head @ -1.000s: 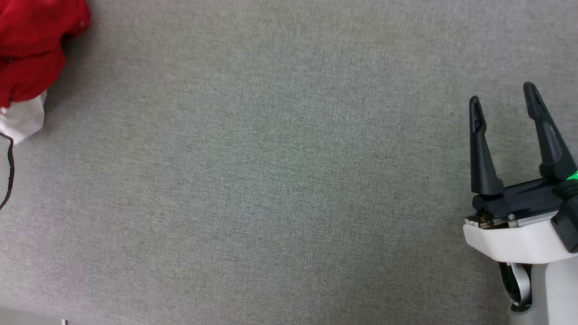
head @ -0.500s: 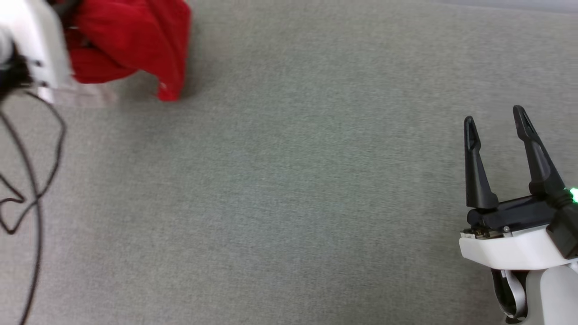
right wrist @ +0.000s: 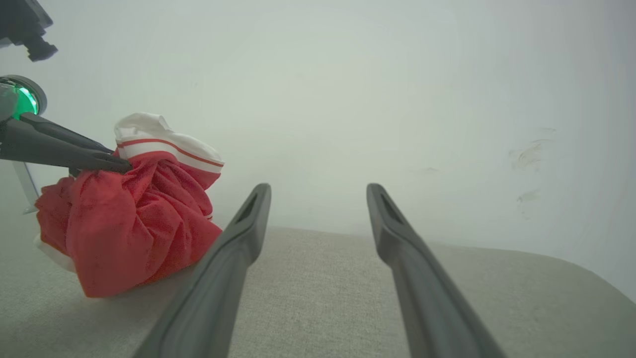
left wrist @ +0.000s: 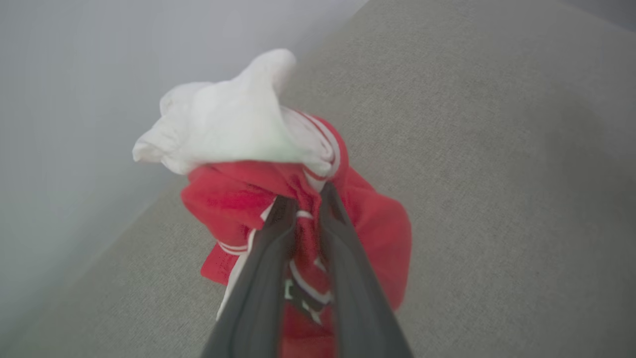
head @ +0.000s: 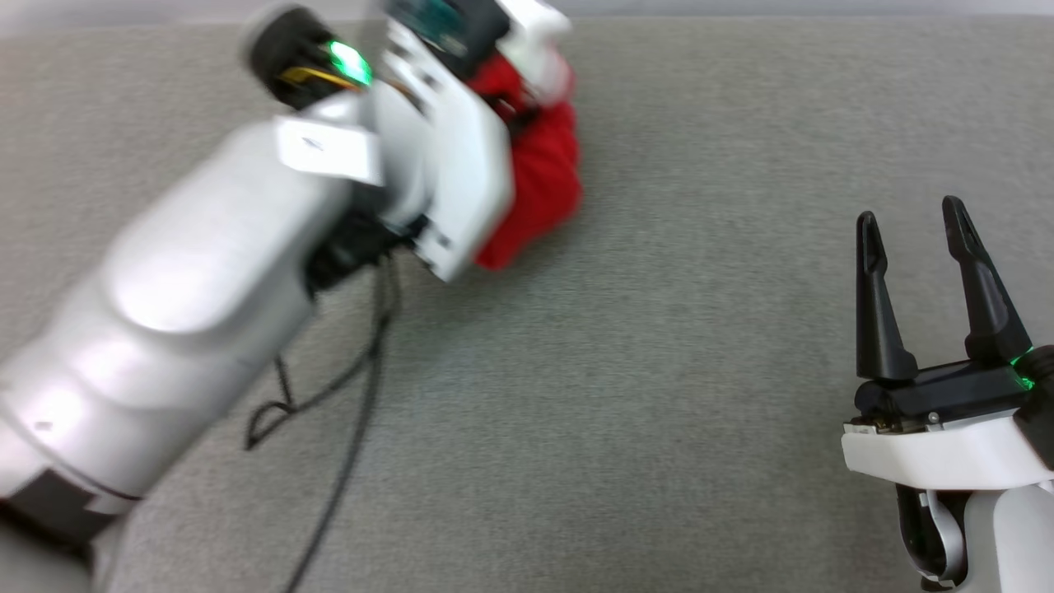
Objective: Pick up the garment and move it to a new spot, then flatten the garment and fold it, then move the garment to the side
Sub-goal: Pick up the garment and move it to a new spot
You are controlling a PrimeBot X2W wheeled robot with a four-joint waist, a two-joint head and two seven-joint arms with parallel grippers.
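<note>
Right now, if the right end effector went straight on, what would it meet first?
Likely nothing: the right end effector points over bare grey cloth toward a pale wall; the red jersey sits left.

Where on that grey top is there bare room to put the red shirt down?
The widest bare stretch of the grey top lies between the black cable and the open right fingers. The far right corner beyond those fingers is bare too. The left is crowded: the left fingers grip the bunched shirt there.
</note>
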